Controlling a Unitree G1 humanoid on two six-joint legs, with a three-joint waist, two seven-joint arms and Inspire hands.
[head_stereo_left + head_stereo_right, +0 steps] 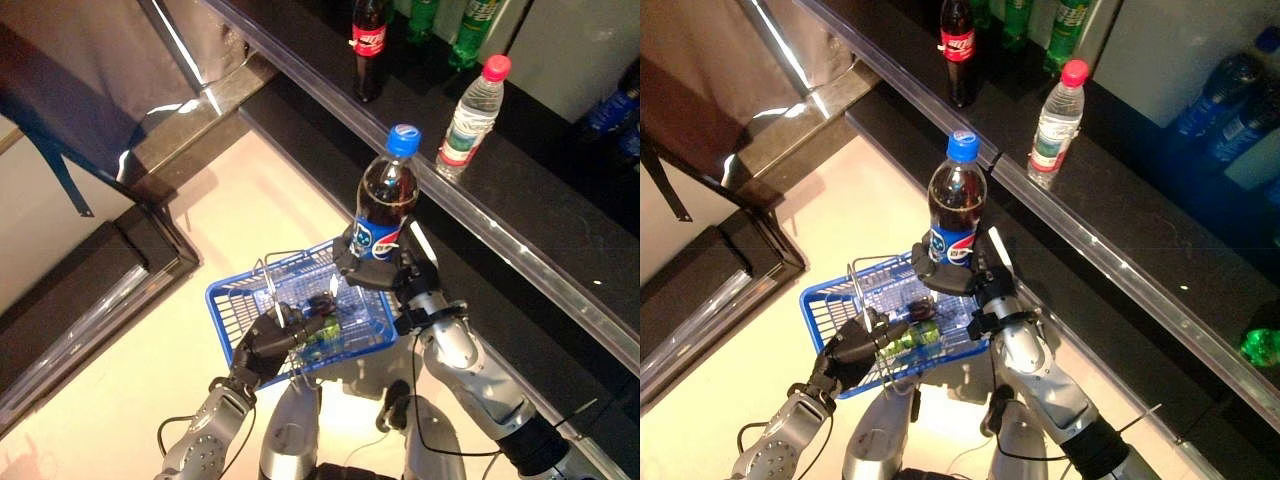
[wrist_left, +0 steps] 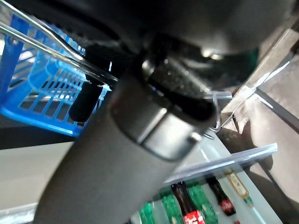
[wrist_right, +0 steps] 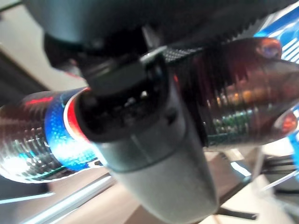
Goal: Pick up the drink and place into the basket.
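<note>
Transport step: right hand clamps blue-capped dark cola plastic bottle upright above blue wire basket, whose handle left hand grips; next, lower it in.

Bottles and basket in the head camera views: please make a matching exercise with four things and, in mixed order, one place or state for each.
Things:
1. cola bottle with blue cap
2. blue basket
3. water bottle with pink cap
4. cola bottle with red label

Places or states:
A. hangs from the left hand by its wire handle
B. left of the water bottle on the dark shelf
C. held by the right hand
D. near the shelf's front edge

Pairs: 1-C, 2-A, 3-D, 4-B
</note>
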